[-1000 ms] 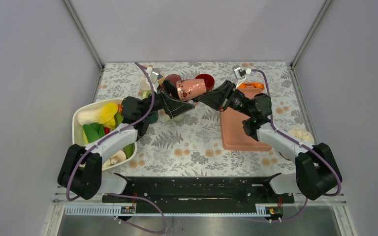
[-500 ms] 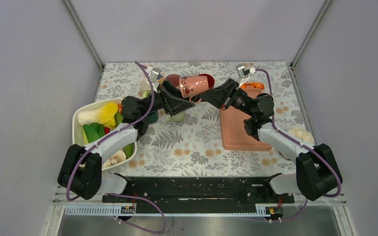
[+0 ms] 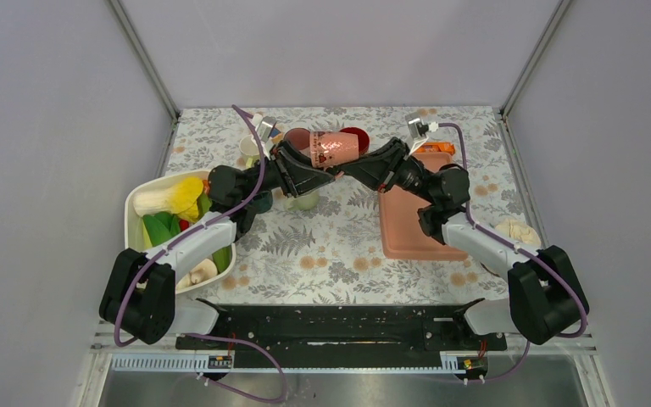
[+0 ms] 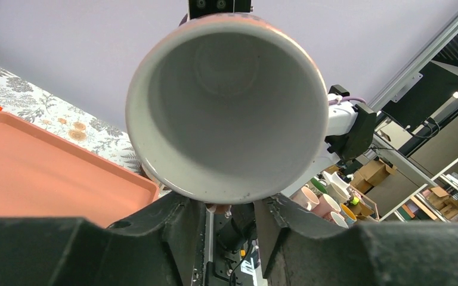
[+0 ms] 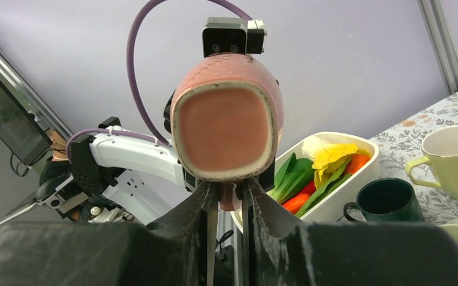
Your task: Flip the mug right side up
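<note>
Pink mug (image 3: 332, 148) held sideways in air, just left of tray (image 3: 411, 229), clamped by right gripper (image 5: 229, 199). Left gripper (image 4: 229, 217) narrowed at rim in last sec; grip can't be told. Handover for upright turn judged near.

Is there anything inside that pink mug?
No, the left wrist view looks straight into the mug and its white inside is bare.

Left tool (image 4: 229, 208) has closed in under the pink mug (image 3: 333, 147), which sits higher
</note>
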### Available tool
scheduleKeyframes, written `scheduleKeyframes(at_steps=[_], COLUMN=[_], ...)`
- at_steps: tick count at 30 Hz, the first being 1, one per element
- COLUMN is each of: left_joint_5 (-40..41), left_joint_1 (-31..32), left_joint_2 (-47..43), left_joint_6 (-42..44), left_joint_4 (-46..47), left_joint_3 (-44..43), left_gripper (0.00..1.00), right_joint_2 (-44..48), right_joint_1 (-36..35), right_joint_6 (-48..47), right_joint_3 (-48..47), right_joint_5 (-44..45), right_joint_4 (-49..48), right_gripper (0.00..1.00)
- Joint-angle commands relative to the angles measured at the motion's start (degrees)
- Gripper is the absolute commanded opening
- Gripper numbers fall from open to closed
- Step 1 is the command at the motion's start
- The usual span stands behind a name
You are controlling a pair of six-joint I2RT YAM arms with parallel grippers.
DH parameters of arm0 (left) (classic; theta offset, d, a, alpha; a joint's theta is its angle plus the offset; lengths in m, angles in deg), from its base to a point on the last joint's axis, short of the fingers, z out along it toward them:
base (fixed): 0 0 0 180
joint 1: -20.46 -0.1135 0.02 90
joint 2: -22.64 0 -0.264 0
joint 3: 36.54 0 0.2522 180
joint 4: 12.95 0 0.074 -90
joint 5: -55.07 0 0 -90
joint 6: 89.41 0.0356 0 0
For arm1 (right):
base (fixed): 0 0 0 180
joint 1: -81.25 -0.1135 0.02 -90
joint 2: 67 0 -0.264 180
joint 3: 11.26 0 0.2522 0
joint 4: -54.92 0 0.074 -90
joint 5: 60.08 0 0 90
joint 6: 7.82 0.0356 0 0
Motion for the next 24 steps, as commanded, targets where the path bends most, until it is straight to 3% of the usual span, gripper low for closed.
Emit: scheduleKeyframes(at_steps=[1, 6, 10, 12, 15, 21, 24], left_joint_5=[-0.36, 0.35, 0.63, 0.83, 1.11, 0.01, -0.19], left_joint_1=[0.3, -0.33, -0.66, -0.96, -1.74, -3.4, -3.83], left_joint_2=[-0.68, -0.81, -1.15, -1.48, -2.21, -5.36, -6.86], left_joint_6=[-0.3, -0.56, 0.6, 1.29, 2.14, 8.94, 14.24], left_joint_4=[5.3, 5.0, 3.29, 2.42, 1.52, -6.02, -11.57], left_joint_3=[-2.59, -2.42, -2.58, -2.4, -2.0, -2.54, -2.61], left_gripper=[0.37, 0.23, 0.02, 0.0, 0.0, 0.0, 0.0], right_joint_2=[0.76, 1.5, 1.79, 2.17, 3.24, 7.46, 10.2], right_joint_1=[-1.65, -2.09, -2.2, -2.18, -1.92, 1.9, 4.73], right_joint_6=[-3.95, -6.96, -8.18, -9.02, -10.82, -16.62, -19.69], right_joint_3=[1.27, 2.55, 2.66, 2.57, 2.61, 1.94, 2.19], right_joint_5=[-0.47, -1.01, -1.81, -2.27, -4.04, -10.88, -13.93], right_joint_4=[-1.45, -0.14, 0.0, 0.51, 1.77, 9.35, 13.71], right_gripper=[0.0, 0.0, 0.0, 0.03, 0.17, 0.66, 0.79])
